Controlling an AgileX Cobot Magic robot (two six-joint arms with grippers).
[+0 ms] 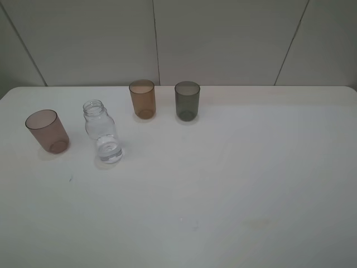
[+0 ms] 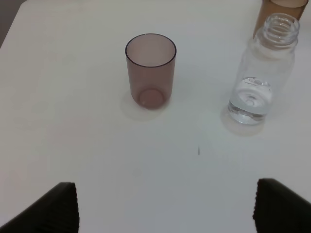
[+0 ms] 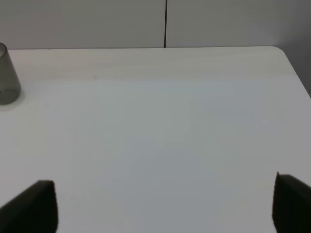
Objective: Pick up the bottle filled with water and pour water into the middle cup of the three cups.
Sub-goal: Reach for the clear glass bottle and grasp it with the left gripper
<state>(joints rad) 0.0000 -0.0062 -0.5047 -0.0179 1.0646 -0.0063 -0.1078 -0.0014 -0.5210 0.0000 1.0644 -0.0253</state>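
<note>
Water sits low in the small clear plastic bottle, upright near the white desk's left edge, ahead of the nearer left gripper, jaws wide apart, empty.

Seen only as fingertips at the edge of each wrist view. On the left claw, two matte black fingers, blocky, with slanted tops and faintly ridged inner edges. On the right claw, the same matte black, squared-off tips.
</note>
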